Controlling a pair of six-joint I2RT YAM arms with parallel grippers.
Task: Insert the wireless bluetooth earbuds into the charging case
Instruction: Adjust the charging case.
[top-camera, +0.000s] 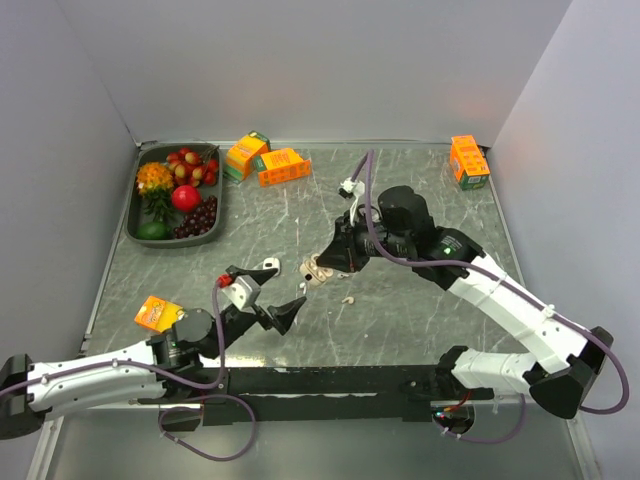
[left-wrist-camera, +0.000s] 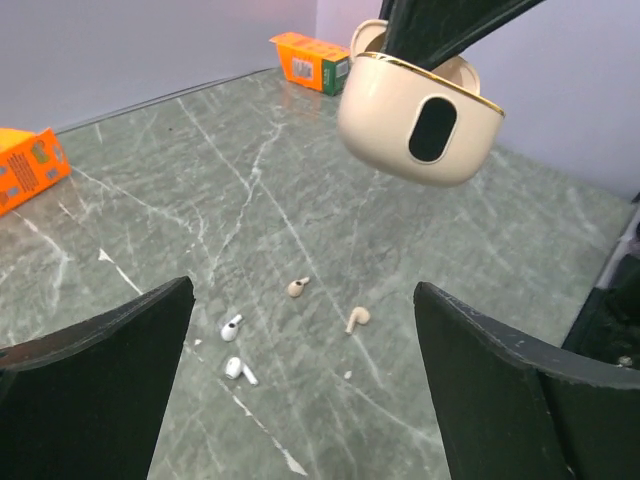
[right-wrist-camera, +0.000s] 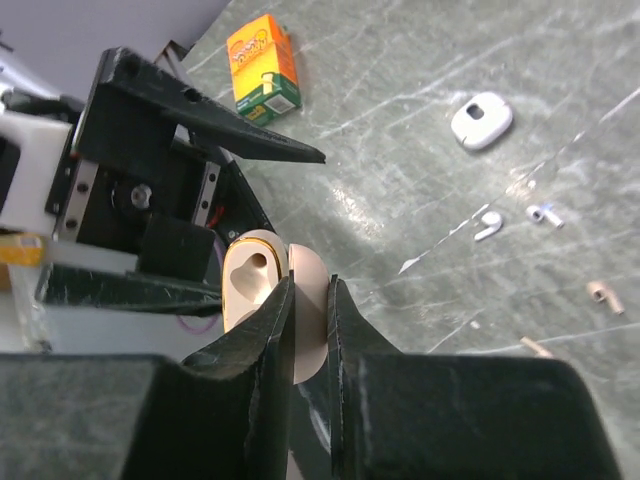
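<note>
The cream charging case is held clear of the table in the upper right of the left wrist view. It is tilted, with its long axis running from upper left to lower right and its open mouth turned upward. It is pinched by its open lid between the nearly closed fingers of the right gripper. Two white earbuds and two beige earbuds are laid flat on the marble table at lower centre. The left gripper is spread wide, and nothing is held in it.
</note>
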